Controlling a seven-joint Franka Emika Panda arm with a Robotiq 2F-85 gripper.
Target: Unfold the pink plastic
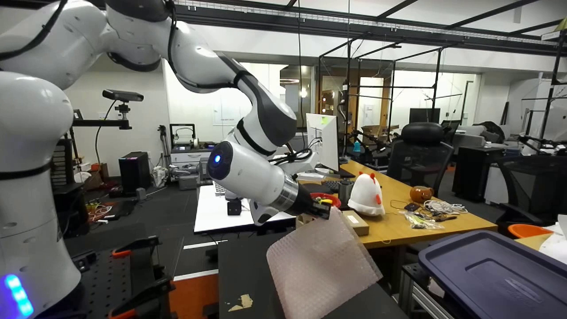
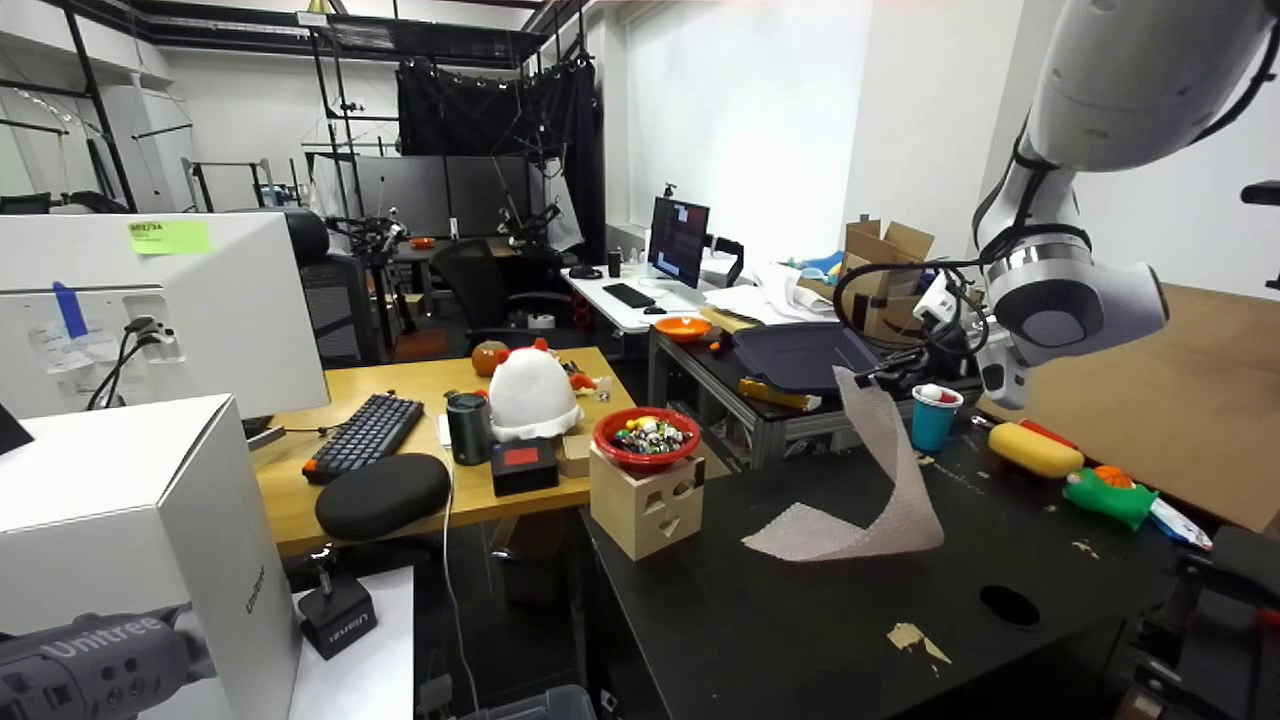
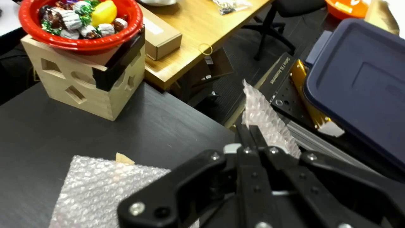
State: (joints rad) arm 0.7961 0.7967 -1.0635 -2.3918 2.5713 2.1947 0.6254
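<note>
"Where is the pink plastic (image 2: 905, 500)?"

"Partly on the black counter (image 2: 800, 640), partly in the air above it. It is a pale, bubbly sheet. In an exterior view, one end lies flat, reaching left toward a wooden box (image 2: 640, 515) that carries a red bowl (image 2: 648, 464). At the right the sheet curves and rises to where it is gripped."

"And the fingers (image 3: 253, 177)?"

"Pressed together, pinching the raised end by what looks like a corner. A pointed tip of plastic pokes out past them."

"How far along is the unfolding?"

"Well under way, I would say. The upper part stands clear of the lower, so the fold looks opened. One broad bend is left, and the raised end is not yet laid down."

"What remains?"

"Probably carrying that end away from the loose one, lowering it until everything lies flat, then letting go. A teal cup (image 2: 932, 425) stands to the right of the raised part, so the sheet might brush it. Whether smaller creases are left, I cannot tell."
</note>
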